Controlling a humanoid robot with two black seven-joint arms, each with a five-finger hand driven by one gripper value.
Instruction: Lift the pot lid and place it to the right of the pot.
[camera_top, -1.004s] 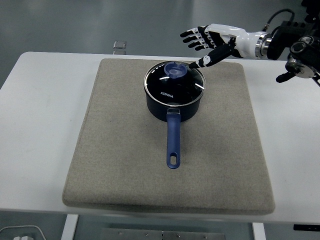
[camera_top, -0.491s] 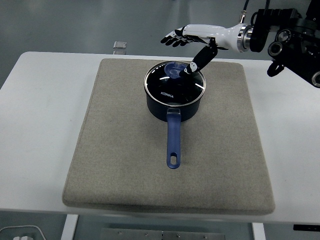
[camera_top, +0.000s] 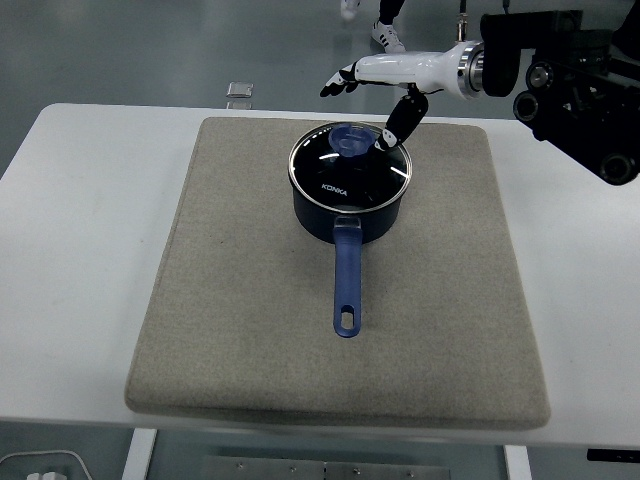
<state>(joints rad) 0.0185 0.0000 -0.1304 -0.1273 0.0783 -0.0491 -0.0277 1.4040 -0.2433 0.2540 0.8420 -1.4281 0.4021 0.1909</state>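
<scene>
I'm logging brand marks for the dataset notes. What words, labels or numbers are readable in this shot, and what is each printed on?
"KONKA": white letters on the glass pot lid, near its front edge, above where the blue handle joins the pot.
No other text is readable. The small clear object at the table's far edge shows no legible marking, and the grey mat and the right robot hand show none.

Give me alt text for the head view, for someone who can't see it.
A robot's right hand reaches in from the upper right, fingers spread, thumb pointing down beside the blue knob of a glass lid on a dark blue saucepan. The pan sits on a grey mat on a white table, its handle toward the camera.
</scene>
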